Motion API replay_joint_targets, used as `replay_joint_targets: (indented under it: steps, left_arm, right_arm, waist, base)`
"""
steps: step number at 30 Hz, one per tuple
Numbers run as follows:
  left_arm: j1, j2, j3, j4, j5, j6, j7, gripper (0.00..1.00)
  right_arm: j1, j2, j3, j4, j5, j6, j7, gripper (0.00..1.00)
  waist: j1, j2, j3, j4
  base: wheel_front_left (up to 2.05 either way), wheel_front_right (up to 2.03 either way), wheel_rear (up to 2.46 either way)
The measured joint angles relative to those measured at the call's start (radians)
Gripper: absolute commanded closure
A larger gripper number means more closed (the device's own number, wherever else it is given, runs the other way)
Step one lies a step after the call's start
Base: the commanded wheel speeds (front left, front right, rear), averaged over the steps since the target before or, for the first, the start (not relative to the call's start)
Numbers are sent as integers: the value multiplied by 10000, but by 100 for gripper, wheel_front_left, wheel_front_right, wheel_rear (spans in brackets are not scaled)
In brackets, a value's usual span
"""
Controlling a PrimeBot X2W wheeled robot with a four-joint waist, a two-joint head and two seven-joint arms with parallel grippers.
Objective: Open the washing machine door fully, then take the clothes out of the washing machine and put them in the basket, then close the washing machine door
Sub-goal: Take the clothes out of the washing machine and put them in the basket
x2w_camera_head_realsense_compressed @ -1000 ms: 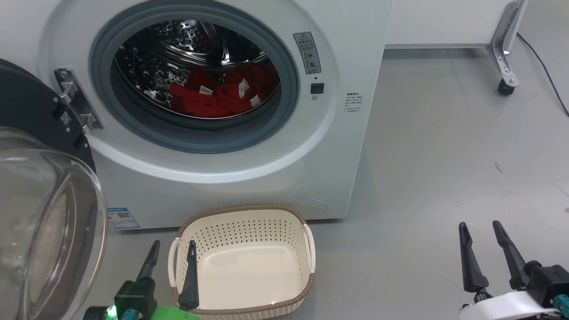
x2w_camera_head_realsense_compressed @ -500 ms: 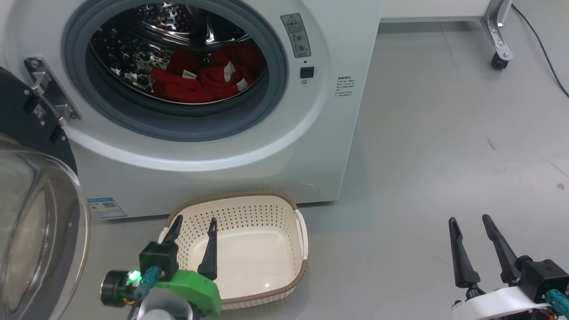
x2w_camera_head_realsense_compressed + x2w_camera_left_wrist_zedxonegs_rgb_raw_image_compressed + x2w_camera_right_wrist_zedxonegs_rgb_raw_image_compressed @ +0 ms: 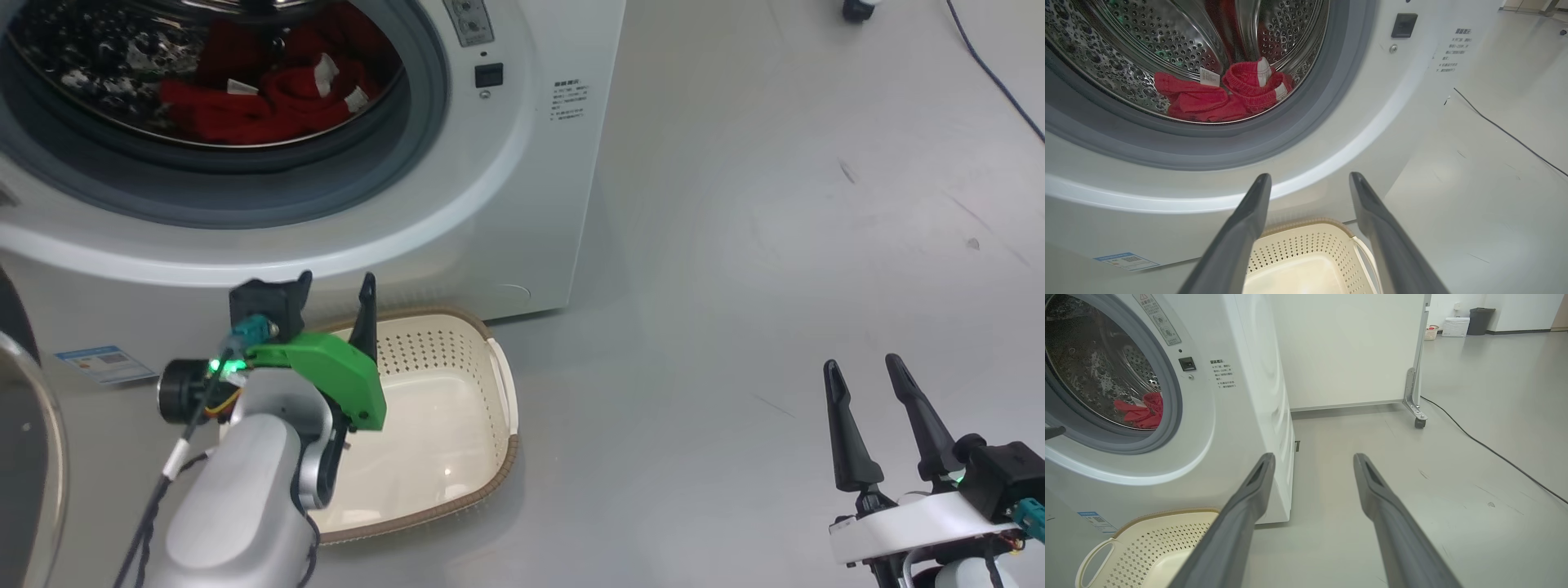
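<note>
**Clothes (image 3: 1216, 98) lie in the drum as the open left gripper (image 3: 1309, 175) lines up on the washer**

Seen along the left gripper, its two dark fingers stand spread wide with nothing between them. Directly beneath the fingertips sits the basket (image 3: 1306, 224), cream, perforated and empty, close against the foot of the washing machine (image 3: 522, 188).

Just beyond the fingertips, and above them, curves the machine's white front panel. Farther in comes the grey rubber ring (image 3: 1306, 118). Deepest of all is the perforated steel drum (image 3: 1147, 41), where the red garments lie heaped on the drum floor. They are ahead of the gripper, higher than its tips and a little to its left, with white labels showing.

In the head view the washing machine door (image 3: 20, 465) hangs swung out on the far left of the left gripper, clear of the opening. The right gripper (image 3: 861, 361), equally wide open and empty, is held low over the floor, well apart from the machine and off to its right.

The garments look light, soft and limp. They will probably drape and trail from the fingers, so a hanging end could catch on the lip of the rubber ring on the way out. The best hold appears to be the thick rolled fold standing up at the middle of the heap. A pinch through bunched fabric should grip better than one on a flat layer, and the small labels would give poor purchase. The pieces lie overlapping, so lifting one may drag another with it.
</note>
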Motion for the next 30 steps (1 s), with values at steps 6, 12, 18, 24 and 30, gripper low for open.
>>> replay_joint_targets:
  steps: [6, 12, 18, 24, 30]
  left_arm:
    - [-1459, 75, 562, 623, 25, 0, 767, 0]
    - [-2843, 458, 1127, 1120, 222, 0, 1402, 0]
    - [-4181, 911, 1720, 1501, 598, 0, 1756, 0]
    - [-5185, 1141, 2136, 1705, 1014, 0, 2025, 0]
    - [-6181, 1503, 2621, 1850, 1436, 0, 2186, 0]
  right_arm:
    - [-399, -81, 115, -71, 316, 0, 0, 0]
    - [-901, -211, 288, -144, 734, 0, 0, 0]
    - [-1352, -286, 449, -153, 1068, 0, 0, 0]
    - [-1726, -316, 556, -121, 1442, 0, 0, 0]
    - [-2166, -311, 788, 0, 1760, 0, 0, 0]
  waist:
    - [0, 0, 662, -473]
    - [0, 0, 1353, -925]
    - [0, 0, 2059, -1356]
    - [0, 0, 2743, -1786]
    - [0, 0, 3415, -2185]
  base:
    - [0, 0, 0]
    - [0, 0, 0]
    - [0, 0, 0]
    - [0, 0, 0]
    - [0, 0, 0]
